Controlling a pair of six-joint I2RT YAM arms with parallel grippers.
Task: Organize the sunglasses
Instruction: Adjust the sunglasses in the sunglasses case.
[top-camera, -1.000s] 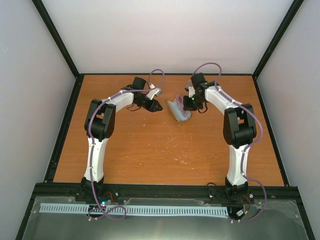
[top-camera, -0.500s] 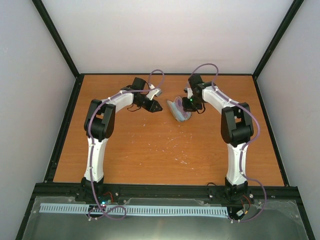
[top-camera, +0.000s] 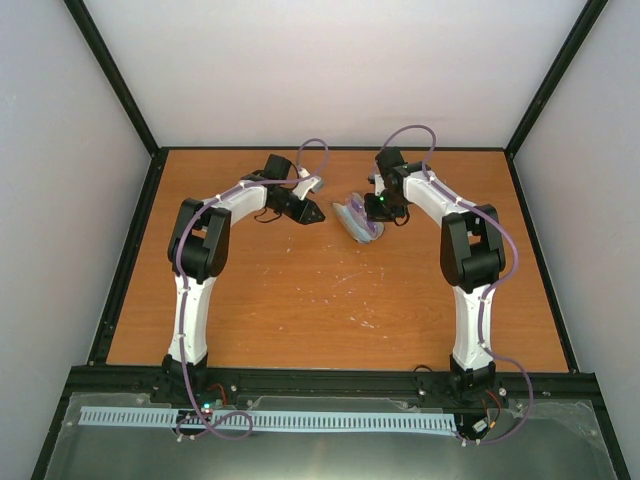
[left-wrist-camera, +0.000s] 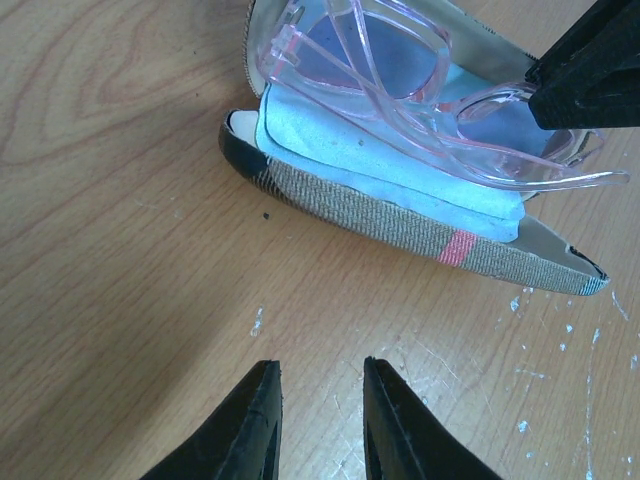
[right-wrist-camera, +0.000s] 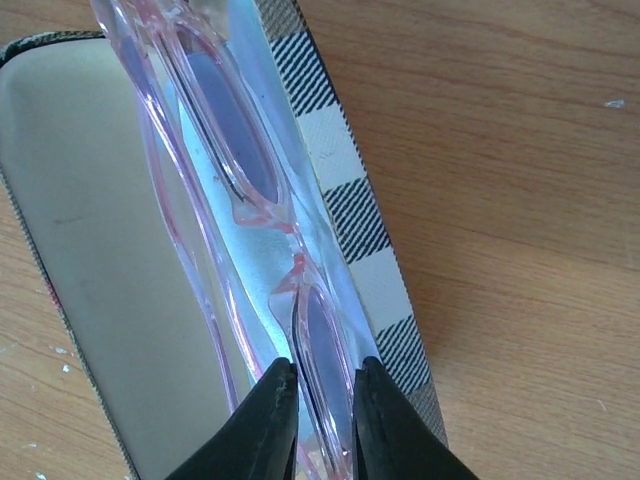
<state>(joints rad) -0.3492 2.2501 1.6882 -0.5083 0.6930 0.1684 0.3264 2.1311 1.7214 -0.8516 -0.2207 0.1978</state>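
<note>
Fingers (left-wrist-camera: 258, 425) of left gripper (left-wrist-camera: 318, 420): parted a little, nothing between them, poised over the bare wooden table (left-wrist-camera: 120, 300) just short of the case.

Right gripper (right-wrist-camera: 322, 415): fingers set narrowly apart, one on each side of the sunglasses' frame at one lens. Whether they press it or stand just clear cannot be told.

Sunglasses (left-wrist-camera: 400, 80): translucent pink frame, bluish lenses, folded. Set lengthwise in the open case over the cloth, one temple end reaching out past the cloth.

Case (left-wrist-camera: 400, 228): oblong, grey-tan check with a red band. Hinged open on the table between the two grippers, with the pale lining of one half showing.

Cloth (left-wrist-camera: 340, 160): pale blue, lying in the case under the sunglasses, its edge lapping the near rim.
</note>
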